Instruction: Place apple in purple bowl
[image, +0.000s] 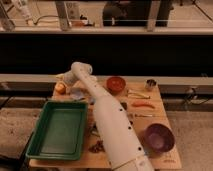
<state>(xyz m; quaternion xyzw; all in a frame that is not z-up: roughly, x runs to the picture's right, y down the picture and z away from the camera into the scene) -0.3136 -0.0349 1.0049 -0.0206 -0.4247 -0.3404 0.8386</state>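
Note:
The apple (60, 88), small and orange-yellow, sits at the far left corner of the wooden table. My gripper (64, 79) is at the end of the white arm (107, 120), right over and against the apple's far side. The arm reaches from the near edge across the table to that corner. The purple bowl (159, 137) stands empty at the near right of the table, far from the gripper.
A green tray (56, 131) fills the near left. A red-orange bowl (116, 84), a metal cup (150, 84), a carrot (142, 105) and a small blue cup (77, 94) lie on the wooden table (170, 160). A dark counter wall runs behind.

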